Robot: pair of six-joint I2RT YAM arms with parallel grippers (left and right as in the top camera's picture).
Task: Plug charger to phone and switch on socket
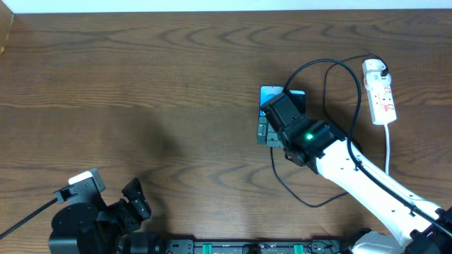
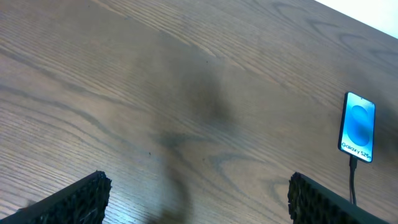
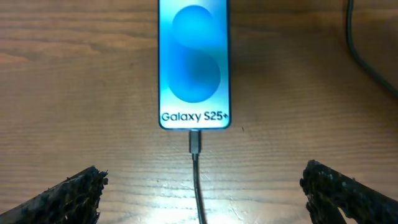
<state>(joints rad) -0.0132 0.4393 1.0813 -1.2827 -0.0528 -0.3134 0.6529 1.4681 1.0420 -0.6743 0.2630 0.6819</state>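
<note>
The phone (image 3: 194, 62) lies flat with its blue "Galaxy S25+" screen lit. The charger (image 3: 195, 142) has its connector tip seated in the phone's bottom edge, and its thin black cable runs back between the fingers of my right gripper (image 3: 202, 193), which is open and touches nothing. Overhead, the right gripper (image 1: 282, 106) covers most of the phone (image 1: 268, 94). The cable (image 1: 326, 85) loops over to the white plug head (image 1: 376, 68), seated in the far end of the socket (image 1: 383, 99). My left gripper (image 2: 196, 196) is open over bare wood at the near left, with the phone (image 2: 357, 126) far to its right.
The socket's white lead (image 1: 389, 144) runs towards the near edge beside the right arm (image 1: 367, 180). A slack loop of charger cable (image 1: 286, 182) lies on the wooden table (image 1: 141, 85) near that arm. The table's far edge meets a white wall.
</note>
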